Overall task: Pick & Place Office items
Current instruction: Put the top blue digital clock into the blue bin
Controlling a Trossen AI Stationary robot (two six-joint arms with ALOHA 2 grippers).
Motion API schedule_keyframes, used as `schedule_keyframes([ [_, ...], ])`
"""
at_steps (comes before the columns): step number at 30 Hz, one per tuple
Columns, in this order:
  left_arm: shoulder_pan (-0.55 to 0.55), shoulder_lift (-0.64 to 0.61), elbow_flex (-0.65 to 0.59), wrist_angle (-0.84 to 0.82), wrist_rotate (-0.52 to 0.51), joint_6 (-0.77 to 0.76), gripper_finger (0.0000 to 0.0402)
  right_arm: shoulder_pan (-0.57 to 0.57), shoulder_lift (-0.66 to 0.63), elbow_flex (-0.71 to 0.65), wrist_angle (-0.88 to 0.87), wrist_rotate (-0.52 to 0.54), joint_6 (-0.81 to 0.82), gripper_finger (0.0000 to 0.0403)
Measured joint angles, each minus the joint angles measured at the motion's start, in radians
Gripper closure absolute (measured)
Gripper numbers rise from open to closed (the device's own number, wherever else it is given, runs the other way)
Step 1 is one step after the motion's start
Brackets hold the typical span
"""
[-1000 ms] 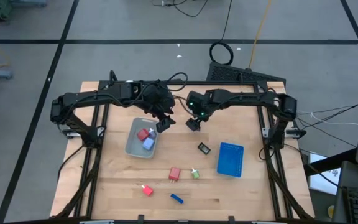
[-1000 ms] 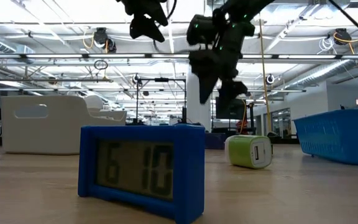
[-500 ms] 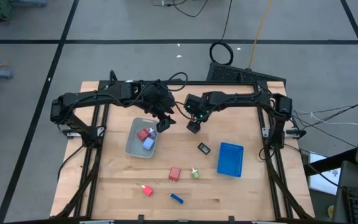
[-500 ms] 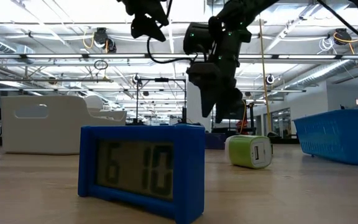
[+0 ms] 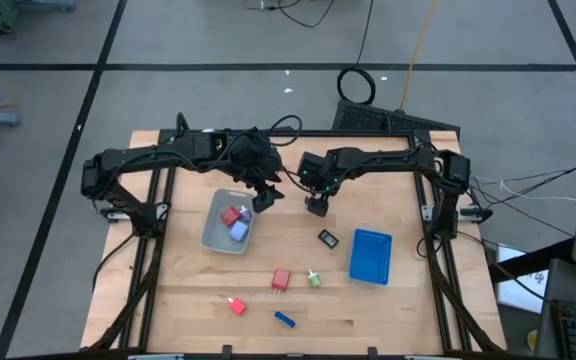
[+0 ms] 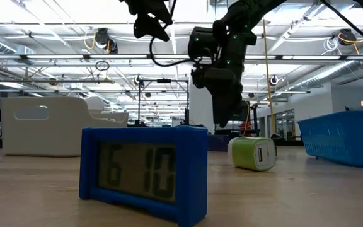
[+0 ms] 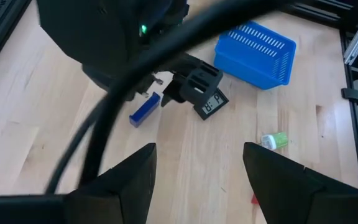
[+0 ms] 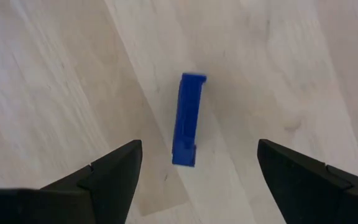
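Observation:
My right gripper (image 5: 316,207) (image 8: 197,186) is open and hangs above a small blue block (image 8: 188,119), which lies flat on the wood and also shows in the left wrist view (image 7: 145,109). The fingers stand on either side of the block, clear of it. My left gripper (image 5: 263,200) (image 7: 197,186) is open and empty above the far right corner of the grey tray (image 5: 215,236). The tray holds a red item (image 5: 230,215) and a lavender item (image 5: 238,229). A small black clock (image 5: 328,238) lies near the right gripper.
A blue tray (image 5: 370,256) stands at the right. A red block (image 5: 281,278), a green item (image 5: 314,279), a small red item (image 5: 236,305) and a blue clock (image 5: 285,319) (image 6: 144,170) lie toward the near edge. Bare wood lies at the near left.
My right gripper has gone down and a little toward the table's near edge, and its wrist has turned on the way. My left gripper has kept still.

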Motion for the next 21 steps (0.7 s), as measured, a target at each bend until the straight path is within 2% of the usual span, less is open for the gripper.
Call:
schedule_keyframes([
  [12, 0.000, 0.000, 0.000, 0.003, 0.000, -0.001, 0.0158, 0.009, 0.000, -0.096, 0.110, -0.005, 0.025, 0.0090],
  [21, 0.000, 0.000, 0.000, 0.009, -0.002, 0.006, 0.0158, 0.009, 0.001, -0.107, 0.201, -0.005, 0.082, 0.0090],
])
